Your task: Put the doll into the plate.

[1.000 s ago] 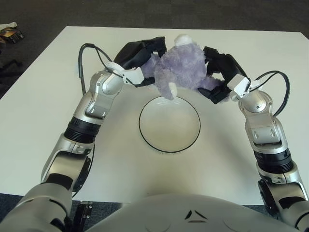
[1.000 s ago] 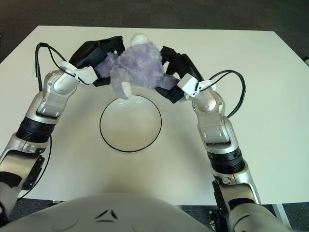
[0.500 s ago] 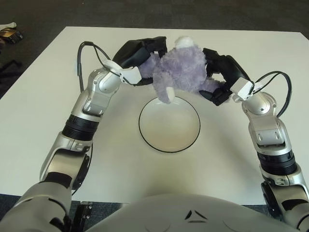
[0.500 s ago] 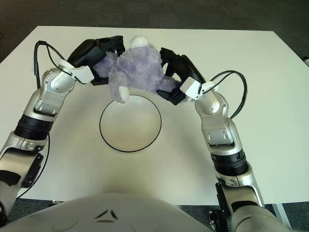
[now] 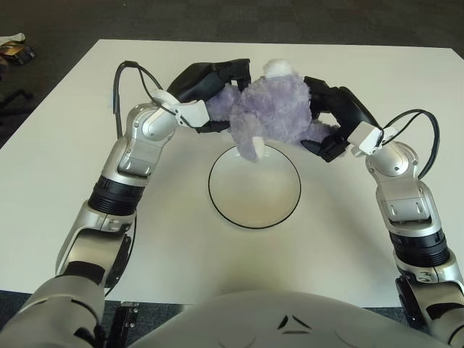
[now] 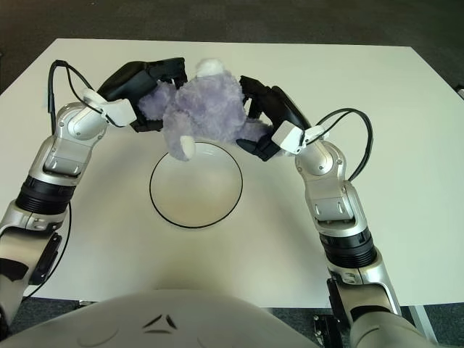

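Keep the left hand (image 5: 210, 90) and right hand (image 5: 335, 119) clamped on opposite flanks of the purple plush doll (image 5: 272, 112) (soft, light, compressible) above the black-rimmed plate (image 5: 217, 206).

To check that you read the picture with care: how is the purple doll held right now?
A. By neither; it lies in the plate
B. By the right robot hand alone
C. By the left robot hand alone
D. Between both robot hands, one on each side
D: the doll sits clamped between the left robot hand and the right robot hand, held over the far rim of the plate.
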Robot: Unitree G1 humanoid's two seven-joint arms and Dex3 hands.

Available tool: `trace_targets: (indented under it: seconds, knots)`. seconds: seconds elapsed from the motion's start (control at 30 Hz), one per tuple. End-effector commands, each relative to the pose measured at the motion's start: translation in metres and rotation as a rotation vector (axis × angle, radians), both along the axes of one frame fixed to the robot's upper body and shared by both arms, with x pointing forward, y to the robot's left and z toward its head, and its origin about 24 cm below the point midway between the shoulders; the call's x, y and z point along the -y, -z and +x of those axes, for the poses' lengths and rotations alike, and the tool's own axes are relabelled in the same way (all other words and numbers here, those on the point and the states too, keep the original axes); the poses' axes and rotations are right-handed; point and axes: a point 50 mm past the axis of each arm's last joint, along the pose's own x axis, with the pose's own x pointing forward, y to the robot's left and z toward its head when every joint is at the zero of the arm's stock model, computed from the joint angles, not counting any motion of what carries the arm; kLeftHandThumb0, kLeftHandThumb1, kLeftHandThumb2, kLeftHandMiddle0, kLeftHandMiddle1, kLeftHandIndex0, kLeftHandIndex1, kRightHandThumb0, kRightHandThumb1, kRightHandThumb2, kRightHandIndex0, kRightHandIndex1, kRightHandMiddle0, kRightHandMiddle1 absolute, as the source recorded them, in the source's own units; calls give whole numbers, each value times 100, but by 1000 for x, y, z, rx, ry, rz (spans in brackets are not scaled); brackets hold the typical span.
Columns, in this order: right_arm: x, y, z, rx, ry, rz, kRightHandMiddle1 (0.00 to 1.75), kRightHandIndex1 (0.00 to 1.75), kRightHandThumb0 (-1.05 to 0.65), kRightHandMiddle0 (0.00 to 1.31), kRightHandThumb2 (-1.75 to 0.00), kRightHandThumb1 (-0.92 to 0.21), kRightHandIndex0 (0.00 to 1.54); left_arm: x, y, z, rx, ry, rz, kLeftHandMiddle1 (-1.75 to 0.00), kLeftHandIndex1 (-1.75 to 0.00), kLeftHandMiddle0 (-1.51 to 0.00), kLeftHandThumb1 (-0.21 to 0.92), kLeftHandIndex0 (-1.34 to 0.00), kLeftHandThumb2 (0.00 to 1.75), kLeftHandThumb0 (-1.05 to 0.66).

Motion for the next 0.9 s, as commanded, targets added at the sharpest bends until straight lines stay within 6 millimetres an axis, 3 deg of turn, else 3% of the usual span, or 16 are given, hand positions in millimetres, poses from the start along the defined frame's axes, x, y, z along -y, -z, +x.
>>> trace_targets:
  seconds: [0.0,0.37,0.87]
  knots:
    - [0,-2,-4,2,-35,-22,175,165,0,68,-173,8,94,-5,-4,-5,35,16,29,-159,-175,-96,-9,-69,172,0]
    - [0,3,-11,-57,-79,9,175,166,0,68,-175,9,94,-11,-1,-12,63,78,75,-161,-175,-95,-9,-70,173,0]
    - [1,4,-19,-115,-98,-4,175,168,0,66,-173,7,93,-14,7,-19,9,82,105,-164,-175,-84,4,-61,160,0]
